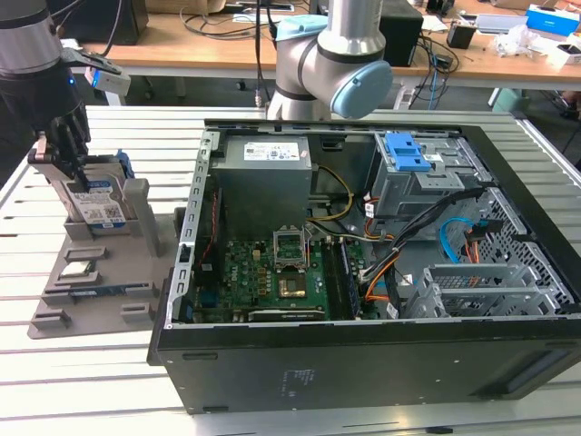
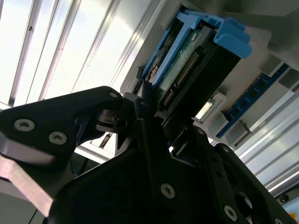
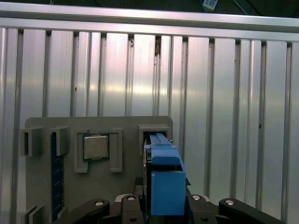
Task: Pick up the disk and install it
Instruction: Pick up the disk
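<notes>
The disk (image 1: 98, 207), silver with a white-and-blue label and a blue carrier bracket, stands on edge in a slot of the grey holder (image 1: 54, 313) at the exterior view's left. My gripper (image 1: 73, 168) comes down on its top edge, one finger on each side. In the first wrist view the blue bracket of the disk (image 3: 166, 186) sits tight between the black fingers of the gripper (image 3: 166, 210). The second wrist view shows the disk (image 2: 196, 70) with its connector edge, and the gripper (image 2: 163, 116) shut on it. The disk is still seated in its slot.
A small square processor chip (image 1: 80, 269) lies in the same holder, beside the disk (image 3: 96, 147). An open computer case (image 1: 363, 354) takes up the middle and right, with a drive bay and blue latch (image 1: 408, 153) at its far right corner. The arm's base (image 1: 331, 64) stands behind the case.
</notes>
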Robot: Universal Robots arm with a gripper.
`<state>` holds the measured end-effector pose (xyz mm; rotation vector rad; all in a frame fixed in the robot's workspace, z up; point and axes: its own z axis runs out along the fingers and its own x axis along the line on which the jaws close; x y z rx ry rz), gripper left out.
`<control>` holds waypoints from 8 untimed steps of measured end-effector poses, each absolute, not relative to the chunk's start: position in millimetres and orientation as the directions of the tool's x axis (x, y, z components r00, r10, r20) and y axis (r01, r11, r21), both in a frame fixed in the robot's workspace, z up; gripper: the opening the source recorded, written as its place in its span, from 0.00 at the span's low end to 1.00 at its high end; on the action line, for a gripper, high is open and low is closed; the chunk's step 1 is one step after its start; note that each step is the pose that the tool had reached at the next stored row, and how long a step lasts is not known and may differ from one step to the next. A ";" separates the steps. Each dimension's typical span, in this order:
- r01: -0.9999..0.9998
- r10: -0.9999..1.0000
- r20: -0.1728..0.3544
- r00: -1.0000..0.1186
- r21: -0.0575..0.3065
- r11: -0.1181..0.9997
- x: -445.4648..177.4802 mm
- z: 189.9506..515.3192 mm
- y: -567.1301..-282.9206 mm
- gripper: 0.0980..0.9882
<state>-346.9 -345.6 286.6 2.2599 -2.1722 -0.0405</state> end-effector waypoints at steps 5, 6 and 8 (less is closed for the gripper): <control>-0.999 -0.999 -0.011 0.039 0.023 -0.040 -346.9 289.7 -345.6 0.30; -0.999 -0.999 -0.011 0.039 0.023 -0.040 -346.8 291.4 -345.5 0.30; -0.999 -0.999 -0.011 0.039 0.023 -0.040 -346.8 294.1 -345.2 0.30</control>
